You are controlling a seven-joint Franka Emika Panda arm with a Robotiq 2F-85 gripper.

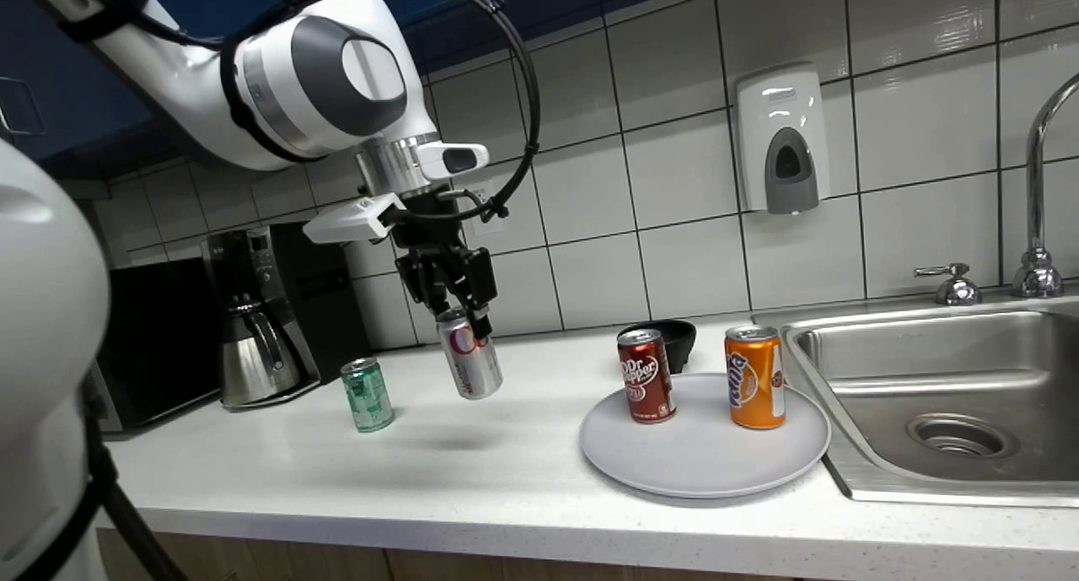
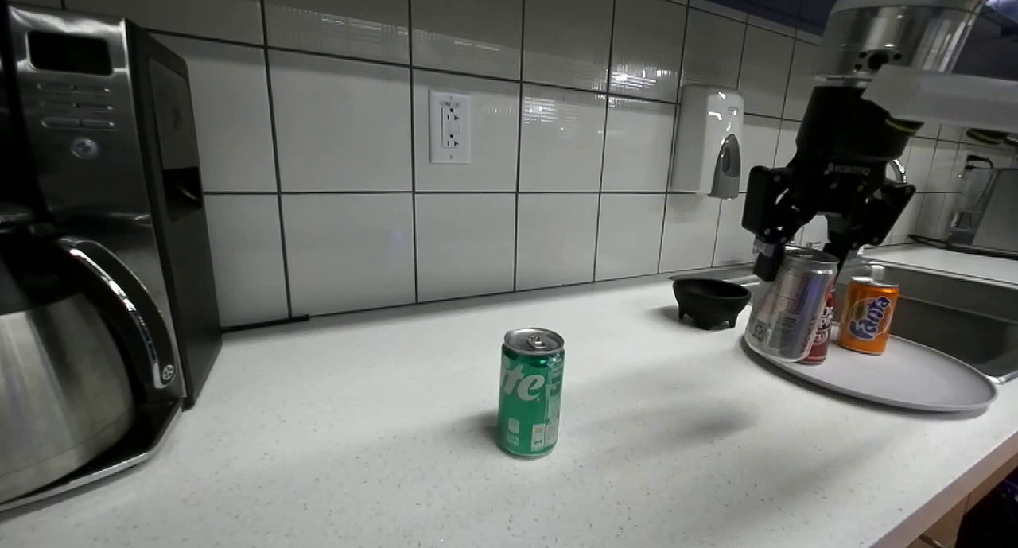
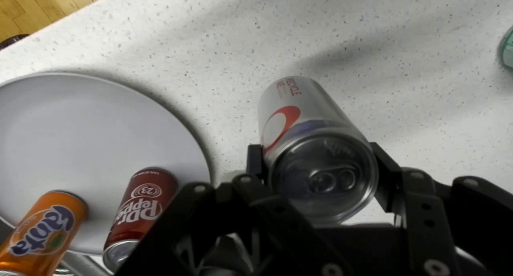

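Jaws clasp the silver can (image 1: 474,370) aloft, beside the gray plate (image 1: 666,461), apparently the carrying step, so the next move likely calls for steadiness and clearance from the plate's Dr Pepper can (image 1: 647,387)

Held can (image 3: 318,148): between the fingers (image 3: 386,178), above the worktop (image 1: 506,471).
Sprite can (image 1: 367,395): in an exterior view, left of the fingers.
Plate (image 1: 691,459): right of the fingers there.
Dr Pepper can (image 1: 646,379): on the plate, nearer the fingers.
Fanta can (image 1: 754,383): on the plate, farther off.
Sink (image 1: 961,366): beyond the plate from the fingers.
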